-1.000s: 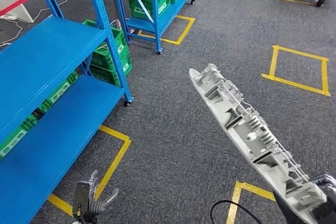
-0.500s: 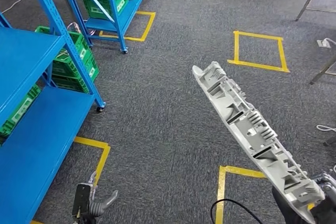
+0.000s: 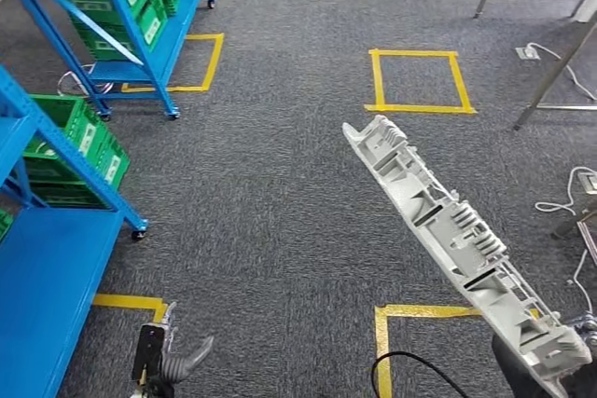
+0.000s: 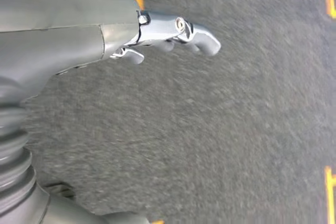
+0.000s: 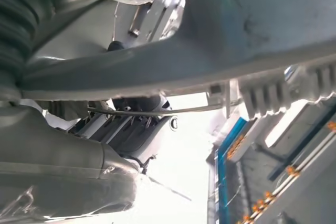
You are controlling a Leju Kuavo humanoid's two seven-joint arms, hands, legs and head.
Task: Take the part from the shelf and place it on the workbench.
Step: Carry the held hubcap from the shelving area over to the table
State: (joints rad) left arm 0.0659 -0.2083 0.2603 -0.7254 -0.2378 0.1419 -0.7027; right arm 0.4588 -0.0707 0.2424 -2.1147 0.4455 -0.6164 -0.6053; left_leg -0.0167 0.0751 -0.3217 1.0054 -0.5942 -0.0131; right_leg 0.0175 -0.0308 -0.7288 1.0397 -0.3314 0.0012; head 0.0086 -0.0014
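right hand (image 3: 574, 375) still gripping part (image 3: 457, 240), shelf (image 3: 42, 258) shifted left

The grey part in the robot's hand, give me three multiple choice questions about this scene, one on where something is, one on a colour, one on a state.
1. Where is the long grey part?
A. On a blue shelf
B. Held up over the carpet by the right hand
C. Lying inside a taped square

2. What colour are the crates in the shelving?
A. Green
B. Red
C. White

3. What is the state of the left hand?
A. Gripping the part
B. Holding a crate
C. Holding nothing

Answers:
1. B: in the head view the part slants up from the right hand, with carpet beneath it.
2. A: the crates between the blue uprights are green.
3. C: the left wrist view shows its fingers over bare carpet, with nothing in them.
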